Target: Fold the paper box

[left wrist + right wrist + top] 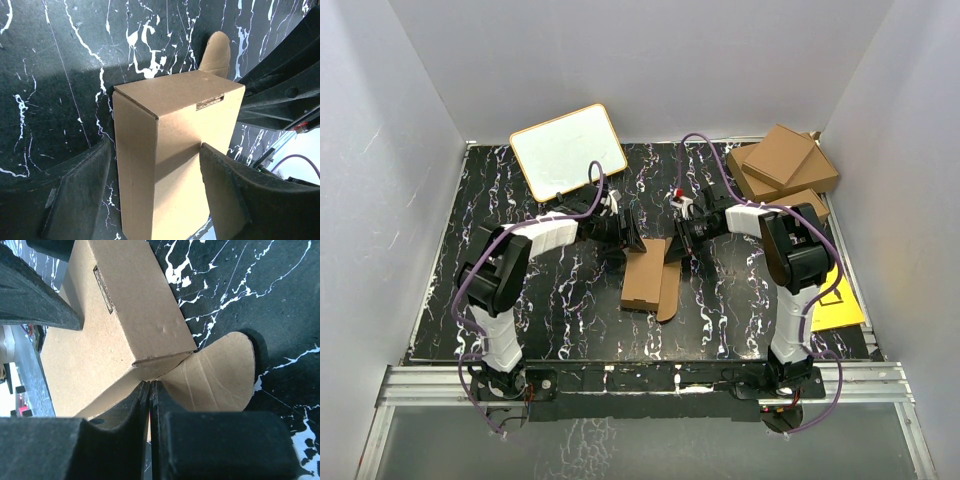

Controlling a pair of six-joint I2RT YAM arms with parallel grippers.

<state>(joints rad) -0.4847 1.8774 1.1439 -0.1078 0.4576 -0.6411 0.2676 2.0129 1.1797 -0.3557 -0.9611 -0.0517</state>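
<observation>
here the left gripper [155,150] straddles the paper box [175,135]; we cannot tell if its jaws pinch. the right gripper [150,392] has jaws closed by the rounded flap [220,375].

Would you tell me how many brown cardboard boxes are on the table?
4. A small box lies in the middle; three larger ones are piled at the back right: top box, lower box, nearest box. More may hide underneath.

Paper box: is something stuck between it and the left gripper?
No, nothing visible. The paper box sits right at the left gripper, between its spread fingers, with the right gripper close by at the flap. Whether they squeeze it, I can't tell.
</observation>
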